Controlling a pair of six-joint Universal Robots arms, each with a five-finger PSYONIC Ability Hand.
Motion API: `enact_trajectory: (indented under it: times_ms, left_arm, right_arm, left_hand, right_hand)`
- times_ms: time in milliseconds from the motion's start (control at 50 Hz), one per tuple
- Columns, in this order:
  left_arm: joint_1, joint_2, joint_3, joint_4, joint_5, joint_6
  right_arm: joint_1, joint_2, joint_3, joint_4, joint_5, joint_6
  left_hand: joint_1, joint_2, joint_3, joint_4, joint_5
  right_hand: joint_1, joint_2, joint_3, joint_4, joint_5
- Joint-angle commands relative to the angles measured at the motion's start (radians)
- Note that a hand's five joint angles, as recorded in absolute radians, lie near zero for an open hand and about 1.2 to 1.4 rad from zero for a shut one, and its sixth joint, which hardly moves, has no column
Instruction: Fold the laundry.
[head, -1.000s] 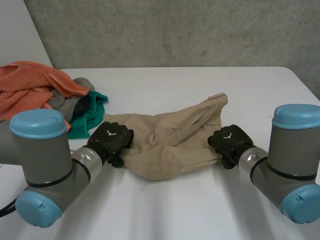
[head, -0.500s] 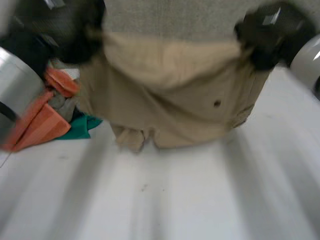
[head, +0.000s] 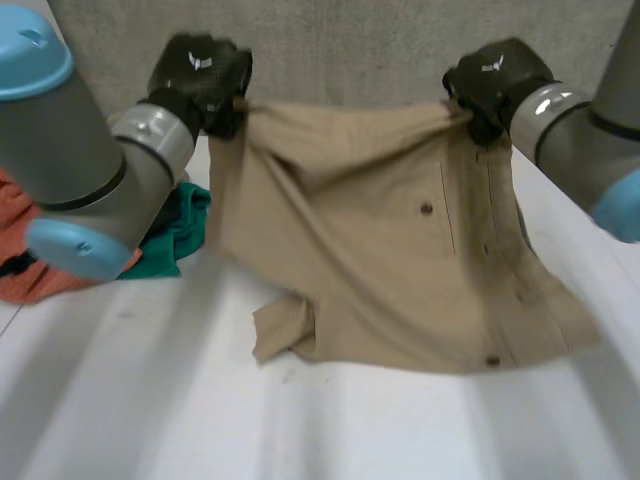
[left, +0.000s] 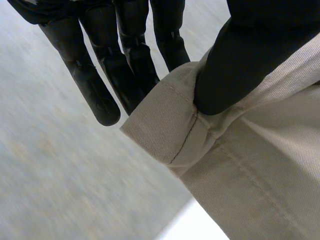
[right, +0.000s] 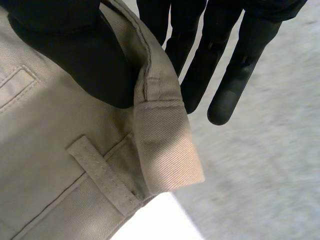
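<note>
Left robot hand (head: 200, 80) and right robot hand (head: 492, 82) each pinch one top corner of the single pair of beige shorts (head: 380, 260), thumb against fingers. Crumpled a second ago, the pair now hangs spread over the table's (head: 150, 400) middle, ready for laying flat. By the left edge lie one orange cloth (head: 20, 275) and one green cloth (head: 170, 245).

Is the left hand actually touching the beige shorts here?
Touching. The left wrist view shows the left hand pinching a hemmed corner of the beige shorts between thumb and fingers.
</note>
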Motion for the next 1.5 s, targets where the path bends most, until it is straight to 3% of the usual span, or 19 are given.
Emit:
enact_trajectory:
  times_ms: [20, 40, 80, 140, 240, 420, 540, 680, 740, 820, 900, 960, 1020, 1080, 1260, 1380, 1420, 1500]
  left_arm:
    - [0.001, -0.032, 0.098, 0.478, -0.036, -0.009]
    - [0.001, -0.030, 0.102, 0.568, -0.057, -0.011]
    - [0.004, -0.029, 0.107, 0.626, -0.076, -0.011]
    - [0.011, -0.015, 0.104, 0.600, -0.084, -0.011]
    - [0.011, -0.010, 0.043, 0.503, -0.082, -0.011]
    - [0.002, -0.012, -0.215, 0.431, -0.051, -0.002]
    - [-0.013, -0.019, -0.391, 0.267, -0.050, 0.023]
    - [-0.052, 0.006, -0.565, 0.043, -0.062, 0.110]
    - [-0.058, 0.104, -0.657, -0.064, -0.067, 0.147]
    - [-0.059, 0.250, -0.761, -0.230, -0.065, 0.176]
    - [-0.084, 0.384, -0.846, -0.437, -0.050, 0.183]
    - [-0.145, 0.447, -0.893, -0.610, -0.021, 0.207]
    - [-0.183, 0.467, -0.893, -0.682, 0.010, 0.236]
    - [-0.179, 0.459, -0.864, -0.649, 0.030, 0.259]
    - [-0.150, 0.242, -0.630, -0.315, -0.001, 0.259]
    - [-0.148, 0.076, -0.440, -0.048, -0.051, 0.258]
    - [-0.145, -0.053, -0.306, 0.090, -0.085, 0.259]
    - [-0.134, -0.203, -0.153, 0.168, -0.105, 0.265]
  right_arm:
    - [0.004, 0.035, -0.105, -0.478, 0.086, 0.118]
    - [0.001, 0.029, -0.103, -0.527, 0.083, 0.132]
    - [0.001, 0.011, -0.091, -0.644, 0.074, 0.169]
    - [0.001, -0.003, -0.077, -0.664, 0.051, 0.181]
    - [0.001, 0.020, -0.048, -0.601, -0.021, 0.190]
    - [0.001, 0.153, 0.012, -0.406, -0.046, 0.178]
    - [0.001, 0.244, 0.087, -0.224, -0.054, 0.111]
    - [-0.010, 0.230, 0.242, -0.081, -0.083, -0.053]
    - [-0.010, 0.189, 0.340, 0.017, -0.074, -0.149]
    - [-0.013, 0.020, 0.515, 0.184, -0.063, -0.201]
    - [-0.021, -0.207, 0.810, 0.347, -0.072, -0.297]
    - [-0.048, -0.298, 0.940, 0.358, -0.063, -0.424]
    - [-0.107, -0.385, 1.029, 0.352, -0.072, -0.549]
    - [-0.139, -0.399, 1.037, 0.323, -0.075, -0.531]
    - [-0.137, -0.281, 0.905, 0.176, -0.081, -0.364]
    - [-0.137, -0.207, 0.779, -0.022, -0.080, -0.203]
    - [-0.136, -0.160, 0.738, -0.123, -0.071, -0.181]
    - [-0.130, -0.073, 0.661, -0.287, -0.042, -0.181]
  left_hand:
    - [0.248, 0.201, 0.207, 0.196, 0.235]
    - [0.248, 0.201, 0.207, 0.196, 0.235]
    - [0.248, 0.201, 0.207, 0.196, 0.235]
    - [0.248, 0.201, 0.207, 0.196, 0.235]
    - [0.248, 0.201, 0.207, 0.196, 0.235]
    - [0.248, 0.201, 0.207, 0.196, 0.235]
    - [0.248, 0.201, 0.207, 0.196, 0.235]
    - [0.248, 0.201, 0.207, 0.196, 0.235]
    - [0.248, 0.201, 0.207, 0.196, 0.235]
    - [0.248, 0.201, 0.207, 0.196, 0.235]
    - [0.248, 0.201, 0.207, 0.196, 0.235]
    - [0.248, 0.201, 0.207, 0.196, 0.235]
    - [0.248, 0.201, 0.207, 0.196, 0.235]
    - [0.248, 0.201, 0.207, 0.196, 0.235]
    - [0.248, 0.201, 0.207, 0.196, 0.235]
    - [0.248, 0.201, 0.207, 0.196, 0.235]
    - [0.248, 0.201, 0.207, 0.196, 0.235]
    - [0.248, 0.201, 0.207, 0.196, 0.235]
  right_hand:
    - [0.264, 0.219, 0.188, 0.196, 0.213]
    - [0.264, 0.219, 0.188, 0.196, 0.213]
    - [0.264, 0.219, 0.188, 0.196, 0.213]
    - [0.264, 0.219, 0.188, 0.196, 0.213]
    - [0.264, 0.219, 0.188, 0.196, 0.213]
    - [0.264, 0.219, 0.188, 0.196, 0.213]
    - [0.264, 0.219, 0.188, 0.196, 0.213]
    - [0.264, 0.219, 0.188, 0.196, 0.213]
    - [0.264, 0.219, 0.188, 0.196, 0.213]
    - [0.264, 0.219, 0.188, 0.196, 0.213]
    - [0.264, 0.219, 0.188, 0.196, 0.213]
    - [0.264, 0.219, 0.188, 0.196, 0.213]
    - [0.264, 0.219, 0.188, 0.196, 0.213]
    - [0.264, 0.219, 0.188, 0.196, 0.213]
    - [0.264, 0.219, 0.188, 0.196, 0.213]
    - [0.264, 0.219, 0.188, 0.196, 0.213]
    - [0.264, 0.219, 0.188, 0.196, 0.213]
    - [0.264, 0.219, 0.188, 0.196, 0.213]
